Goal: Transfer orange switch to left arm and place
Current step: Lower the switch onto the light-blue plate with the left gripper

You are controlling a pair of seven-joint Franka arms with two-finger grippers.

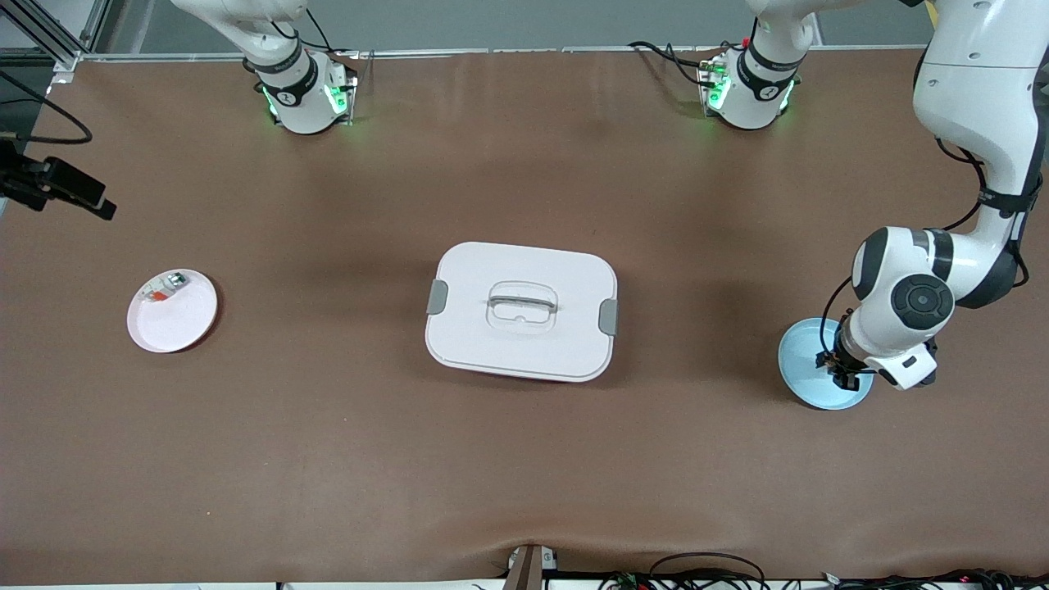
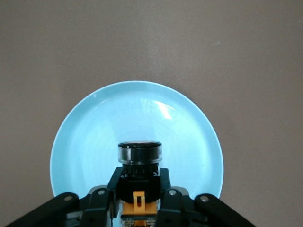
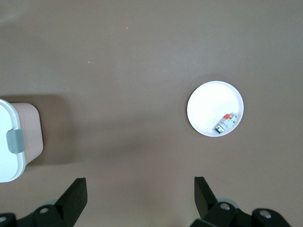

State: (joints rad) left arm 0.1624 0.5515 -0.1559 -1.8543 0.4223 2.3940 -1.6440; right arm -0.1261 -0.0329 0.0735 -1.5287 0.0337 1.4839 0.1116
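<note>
My left gripper [image 1: 844,373] is down over the light blue plate [image 1: 807,369] at the left arm's end of the table. In the left wrist view the gripper [image 2: 139,178] is shut on the orange switch [image 2: 139,153], a small black cylinder with an orange clip, held upright above the blue plate [image 2: 94,137]. I cannot tell whether the switch touches the plate. The white box [image 1: 521,310] stands at the table's middle. My right gripper [image 3: 139,184] is open and empty, high above the table; it is at the left edge of the front view.
A white plate [image 1: 172,315] at the right arm's end holds a small silver-and-orange clear part [image 1: 164,288]; both show in the right wrist view [image 3: 210,106], along with a corner of the box [image 3: 12,142]. My right gripper [image 1: 57,187] juts over that table end.
</note>
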